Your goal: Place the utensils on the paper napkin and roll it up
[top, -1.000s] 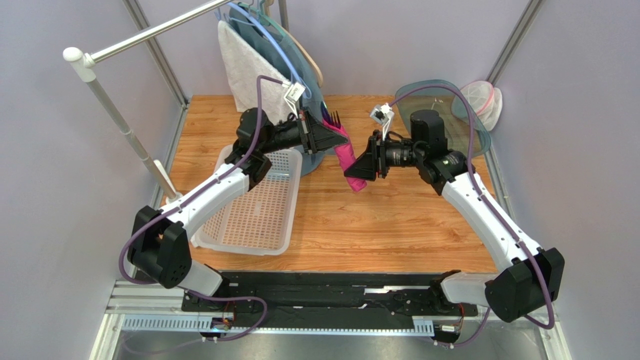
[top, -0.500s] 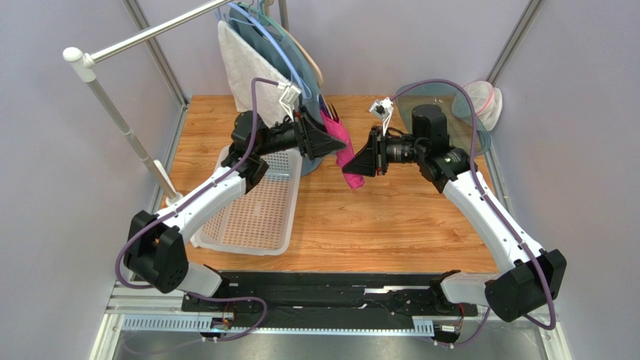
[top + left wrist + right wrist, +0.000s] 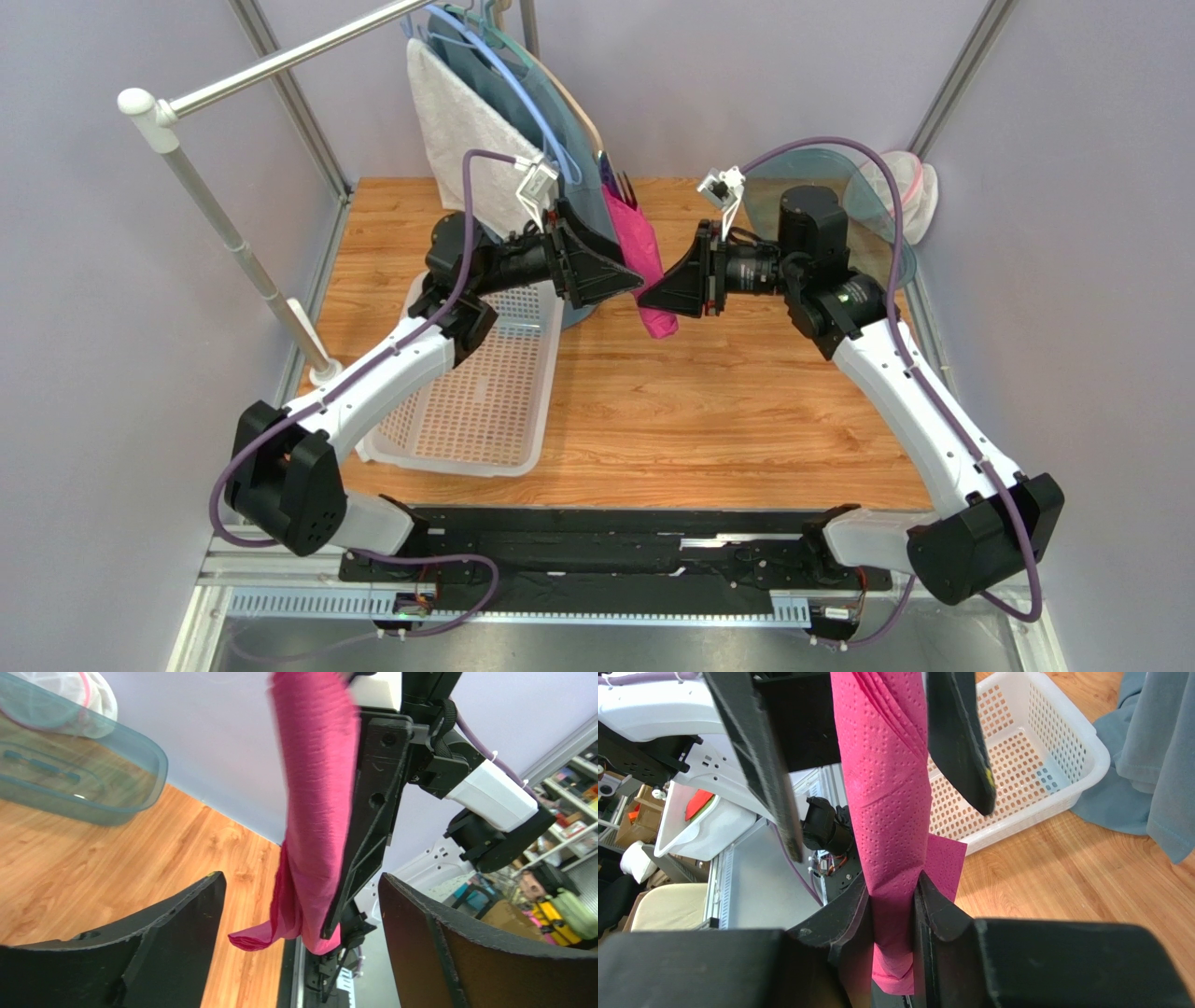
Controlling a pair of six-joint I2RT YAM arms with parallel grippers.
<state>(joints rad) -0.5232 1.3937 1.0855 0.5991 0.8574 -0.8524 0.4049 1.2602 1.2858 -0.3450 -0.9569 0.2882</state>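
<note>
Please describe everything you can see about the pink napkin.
The napkin is magenta paper with embossed dots, rolled into a tight tube, with one loose corner sticking out. It is held in the air above the table. The right gripper is shut on it near one end; the left gripper stands open around it, apparently not touching.

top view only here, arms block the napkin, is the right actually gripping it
Observer: Yes. The right wrist view shows the right gripper shut on the rolled napkin near its lower end.
Operator: and the left, is it on the roll too
Observer: No. In the left wrist view the left gripper is open, and its fingers stand clear on either side of the roll.
Operator: any loose flap
Observer: Yes. One corner sticks out sideways beside the right gripper.
</note>
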